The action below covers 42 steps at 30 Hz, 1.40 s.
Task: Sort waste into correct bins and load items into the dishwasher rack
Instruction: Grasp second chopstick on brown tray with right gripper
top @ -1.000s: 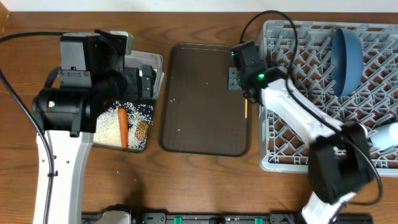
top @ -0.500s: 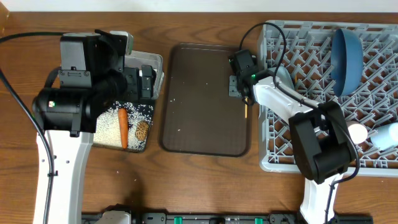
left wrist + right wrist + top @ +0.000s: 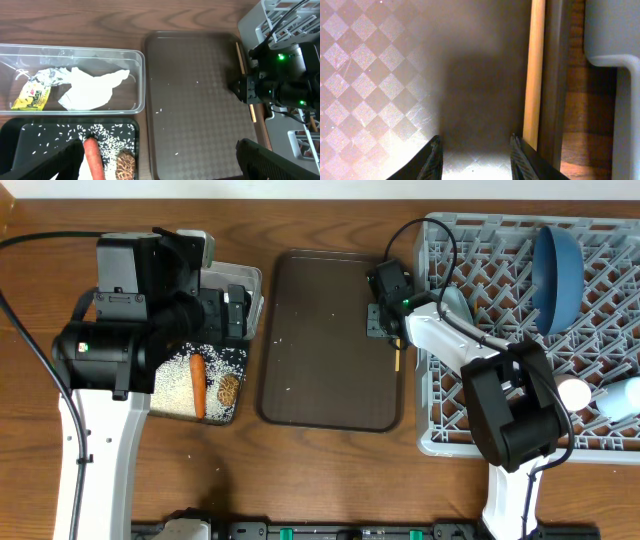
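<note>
pickup step in hand. overhead: right claw point(image 3: 378, 315) at centre frame, beside chopsticks point(image 3: 397, 360) on tray point(image 3: 320, 380) edge. left wrist: left claw point(image 3: 160, 150) released, empty. right wrist: released too, chopsticks right of centre; next, probably sidestepping right, then clenching.

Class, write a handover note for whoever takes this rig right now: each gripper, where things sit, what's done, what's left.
Left gripper: open, empty, near the clear tub.
Right gripper: open, empty, low over the brown serving tray, chopstick lying just outside the jaws.
Done: wrapper in clear tub; rice, carrot, brown lump in black tray; blue dish in rack.
To do: grasp the chopstick, move it to the rack.
</note>
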{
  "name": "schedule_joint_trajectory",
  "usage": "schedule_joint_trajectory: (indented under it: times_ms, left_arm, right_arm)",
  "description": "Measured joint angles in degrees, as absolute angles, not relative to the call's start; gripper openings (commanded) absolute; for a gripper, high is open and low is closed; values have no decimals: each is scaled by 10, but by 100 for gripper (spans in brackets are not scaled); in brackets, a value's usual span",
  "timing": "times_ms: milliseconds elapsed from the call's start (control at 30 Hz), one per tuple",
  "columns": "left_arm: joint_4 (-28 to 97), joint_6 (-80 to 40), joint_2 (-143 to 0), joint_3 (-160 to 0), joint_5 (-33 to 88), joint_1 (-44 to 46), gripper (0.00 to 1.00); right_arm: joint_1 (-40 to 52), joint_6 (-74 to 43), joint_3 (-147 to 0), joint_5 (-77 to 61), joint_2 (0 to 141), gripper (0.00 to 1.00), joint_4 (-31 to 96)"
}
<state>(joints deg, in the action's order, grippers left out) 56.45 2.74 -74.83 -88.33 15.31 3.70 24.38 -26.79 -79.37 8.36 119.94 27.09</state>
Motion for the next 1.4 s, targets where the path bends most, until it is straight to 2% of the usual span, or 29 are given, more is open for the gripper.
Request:
schedule_joint_trajectory:
  times_ms: [100,633,900,1067,1100,1167,1200,1400]
  left_arm:
    - [564,27,-748,-883,153,37,98]
    - [564,27,-748,-883,153,37,98]
    - [564,27,-748,-883,153,37,98]
    - [564,27,-748,-883,153,37,98]
    - [564,27,-748,-883,153,37,98]
    - [564,27,-748,-883,153,37,98]
    - [564,27,-748,-883,153,37,98]
    - [564,27,-748,-883,153,37,98]
  right_arm:
    - [243,-267,-794,82,1199,40,274]
    - [242,-252,-790,79,1159,41,293]
    - [243,-253,-790,79,1159,33,294]
    - [245,-253,-790,79,1165,36,288]
    - [245,-253,-790,79,1171,29,284]
    - [246,-252,-790,73,1189,7,276]
    - [246,-252,-790,69,1196,1,272]
    - [248,-255,-794,58,1193,1,285]
